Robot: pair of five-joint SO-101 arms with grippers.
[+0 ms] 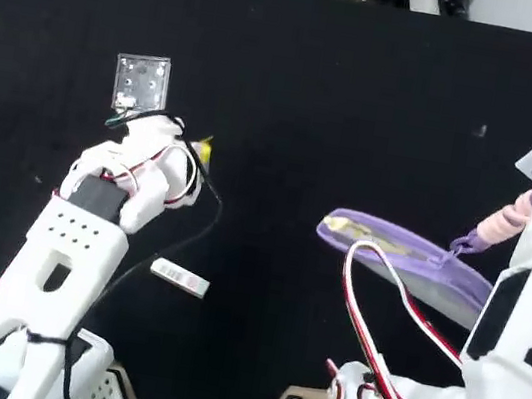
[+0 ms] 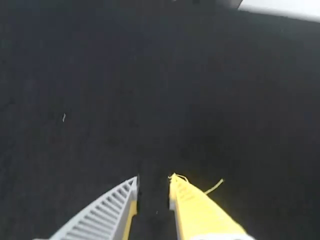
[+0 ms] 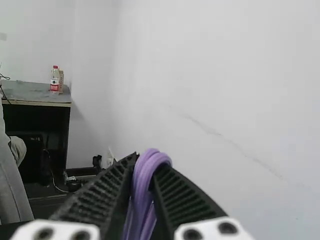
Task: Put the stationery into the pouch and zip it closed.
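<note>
**Pouch** (image 1: 408, 261): purple, held up off the table (image 1: 364, 94) on the right side. Its long axis runs left to right, and the mouth at the left end appears open.

**Right gripper** (image 3: 145, 161): clenched on a fold of the pouch's purple fabric.

**Small white bar** (image 1: 179, 277): lies flat on the table just right of the left forearm, long axis roughly left to right.

**Clear square piece** (image 1: 141, 82): the camera board mounted on the left gripper (image 1: 190, 152).

**Left gripper**: jaws slightly parted, with nothing visible between them.

**Relation to mind**: the white bar lies on the near side of your left claw and well left of the pouch. Your left arm is the closer one, so you would likely have to draw back to reach it.
</note>
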